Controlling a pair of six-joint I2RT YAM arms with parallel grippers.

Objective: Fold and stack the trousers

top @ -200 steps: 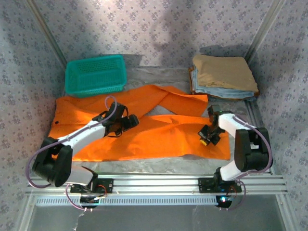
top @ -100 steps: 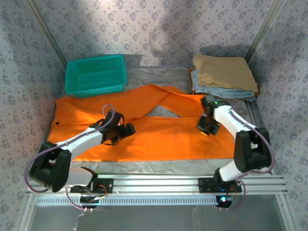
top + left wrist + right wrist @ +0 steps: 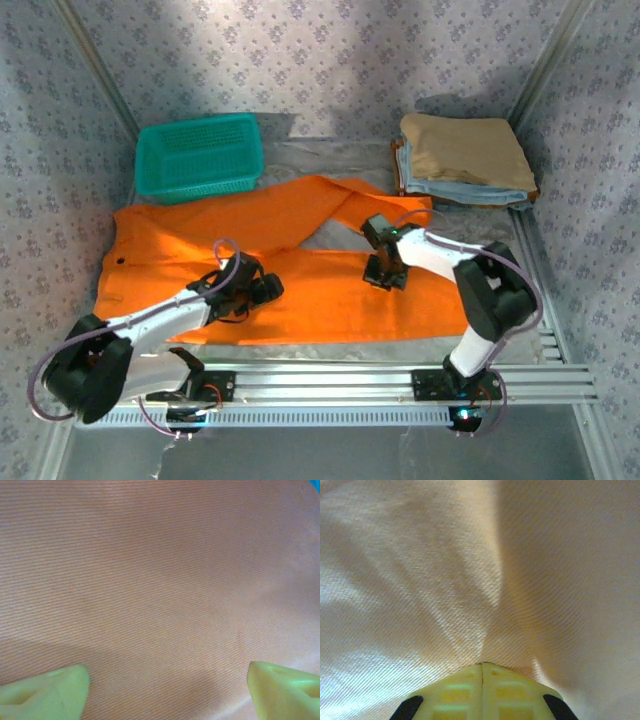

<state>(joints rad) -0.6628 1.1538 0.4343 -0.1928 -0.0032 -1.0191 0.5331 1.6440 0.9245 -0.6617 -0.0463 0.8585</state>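
Note:
The orange trousers (image 3: 170, 245) lie spread across the table, waist at the left and both legs running right. My left gripper (image 3: 268, 290) hovers open low over the near leg; in the left wrist view its fingertips (image 3: 45, 692) stand wide apart over flat trousers cloth (image 3: 160, 580), with nothing between them. My right gripper (image 3: 385, 272) is over the middle of the near leg, shut on a pinch of the trousers. In the right wrist view the gripper (image 3: 482, 666) has both pads pressed together, and creases in the trousers cloth (image 3: 420, 580) fan out from the tips.
A teal basket (image 3: 200, 155) stands at the back left, touching the trousers' far edge. A stack of folded garments (image 3: 465, 150), tan on top of light blue, sits at the back right. Bare silver table (image 3: 325, 232) shows between the legs. Patterned walls close in on three sides.
My right gripper has travelled left from the trousers' right end to the middle of the near leg, staying shut. My left gripper has drawn back slightly toward the near edge, still open.

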